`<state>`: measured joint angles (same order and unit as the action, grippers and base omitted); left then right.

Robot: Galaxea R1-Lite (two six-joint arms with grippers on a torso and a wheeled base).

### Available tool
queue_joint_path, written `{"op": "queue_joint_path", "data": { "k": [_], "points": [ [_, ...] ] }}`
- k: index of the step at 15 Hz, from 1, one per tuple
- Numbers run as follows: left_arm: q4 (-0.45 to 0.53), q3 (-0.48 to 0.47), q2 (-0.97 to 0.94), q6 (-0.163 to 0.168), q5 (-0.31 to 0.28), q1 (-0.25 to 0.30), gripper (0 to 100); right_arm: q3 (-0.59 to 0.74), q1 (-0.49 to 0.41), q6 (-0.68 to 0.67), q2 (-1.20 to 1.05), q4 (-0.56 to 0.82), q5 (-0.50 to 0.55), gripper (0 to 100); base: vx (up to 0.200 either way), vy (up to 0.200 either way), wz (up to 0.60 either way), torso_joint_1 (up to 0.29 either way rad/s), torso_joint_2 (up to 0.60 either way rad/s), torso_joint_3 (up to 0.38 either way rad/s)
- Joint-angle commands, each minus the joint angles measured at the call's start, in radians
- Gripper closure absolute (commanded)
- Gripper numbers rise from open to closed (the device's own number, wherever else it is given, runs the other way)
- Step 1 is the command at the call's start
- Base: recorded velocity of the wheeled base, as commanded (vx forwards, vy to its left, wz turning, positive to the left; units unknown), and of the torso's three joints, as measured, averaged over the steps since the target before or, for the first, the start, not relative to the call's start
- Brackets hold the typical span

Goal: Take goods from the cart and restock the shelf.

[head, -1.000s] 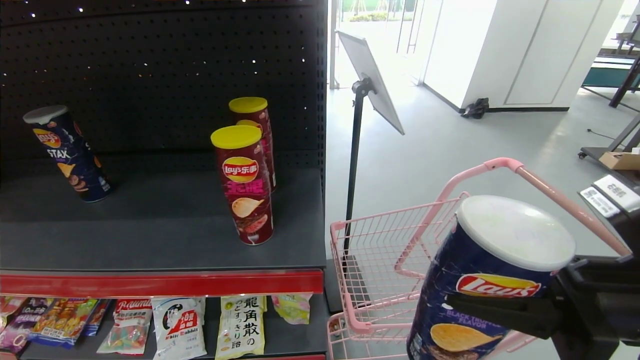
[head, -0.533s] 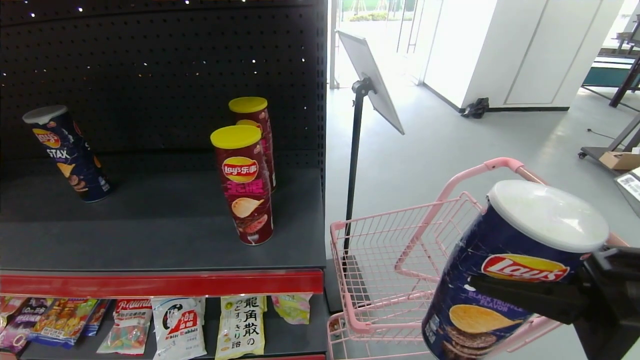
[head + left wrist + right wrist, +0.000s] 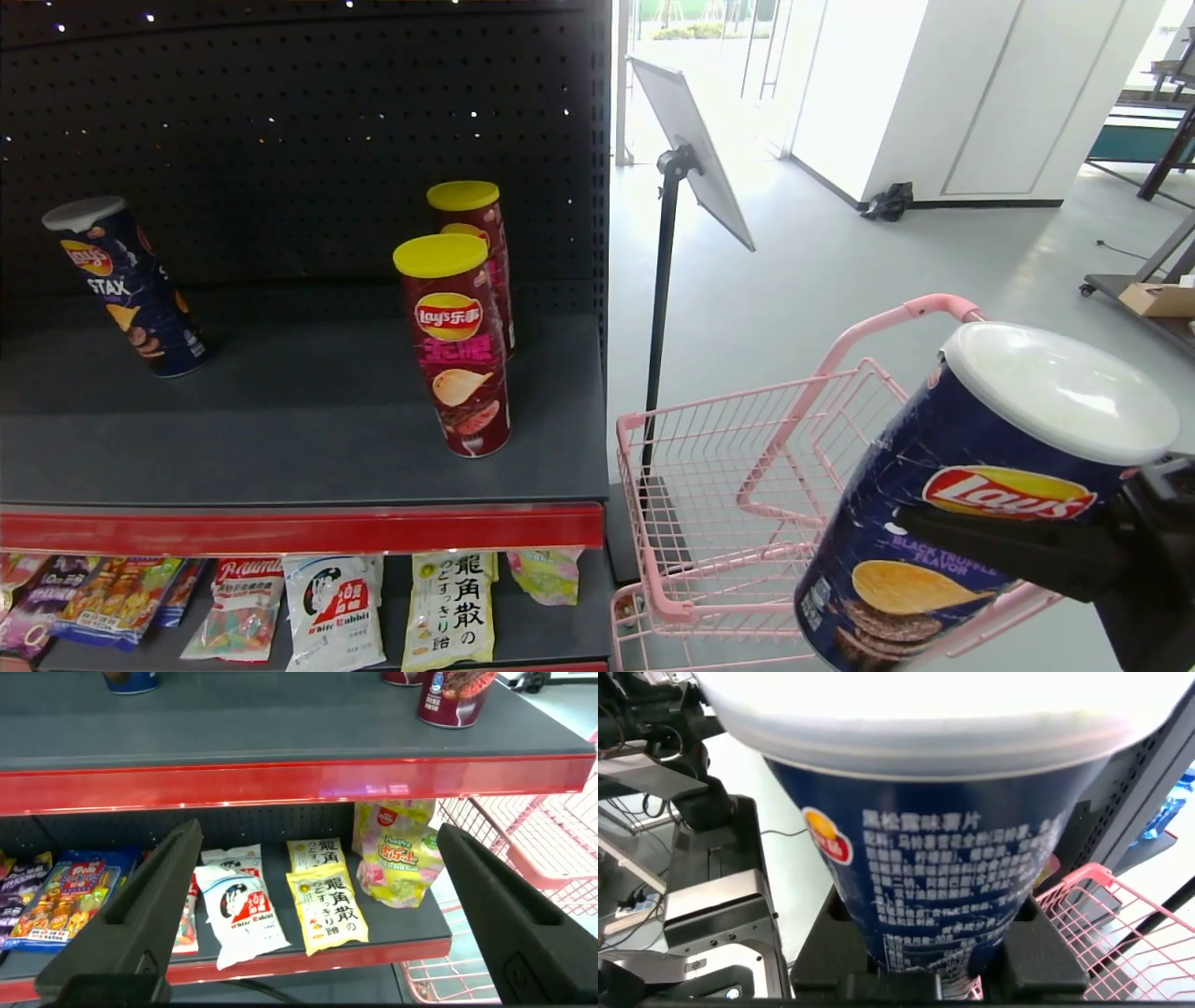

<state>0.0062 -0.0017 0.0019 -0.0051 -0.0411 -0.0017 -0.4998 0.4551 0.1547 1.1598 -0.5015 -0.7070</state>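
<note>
The right gripper (image 3: 990, 551) has its jaws clenched on a dark blue chip can (image 3: 943, 467) with a white lid. One black jaw lies across the label just under the logo. The can is tilted, its lid leaning away from the shelf (image 3: 308, 448) and its base pointing down toward the pink wire cart (image 3: 719, 457), which sits below and behind these jaws, its handle rising beside the lid. Well to the left of the jaws, on the dark shelf, a maroon can (image 3: 455, 355) with a yellow lid stands upright near the front edge, and a second maroon can (image 3: 481, 233) stands just behind it. Farther left still, near the pegboard (image 3: 308, 140), is another blue can (image 3: 126, 289) with a white lid. The left gripper (image 3: 318, 924) holds its jaws released and spread wide, with nothing between them. Beyond them lies the lower shelf (image 3: 392, 943) under a red edge strip (image 3: 280, 775), with snack packets (image 3: 238, 910) laid in a row.
</note>
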Motion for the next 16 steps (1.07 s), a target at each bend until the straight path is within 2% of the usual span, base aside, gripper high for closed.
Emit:
{"op": "queue_joint_path", "data": {
  "k": [1, 16],
  "points": [
    [0.0, 0.0, 0.0, -0.001, 0.0, 0.0, 0, 0.003, -0.001, 0.0, 0.0, 0.0, 0.0, 100, 0.0, 0.0, 0.0, 0.0, 0.0, 0.0],
    [0.0, 0.0, 0.0, -0.009, 0.0, 0.0, 0, 0.0, 0.01, 0.0, 0.005, -0.002, -0.003, 100, 0.0, 0.2, 0.0, 0.003, 0.0, 0.001]
  ]
}}
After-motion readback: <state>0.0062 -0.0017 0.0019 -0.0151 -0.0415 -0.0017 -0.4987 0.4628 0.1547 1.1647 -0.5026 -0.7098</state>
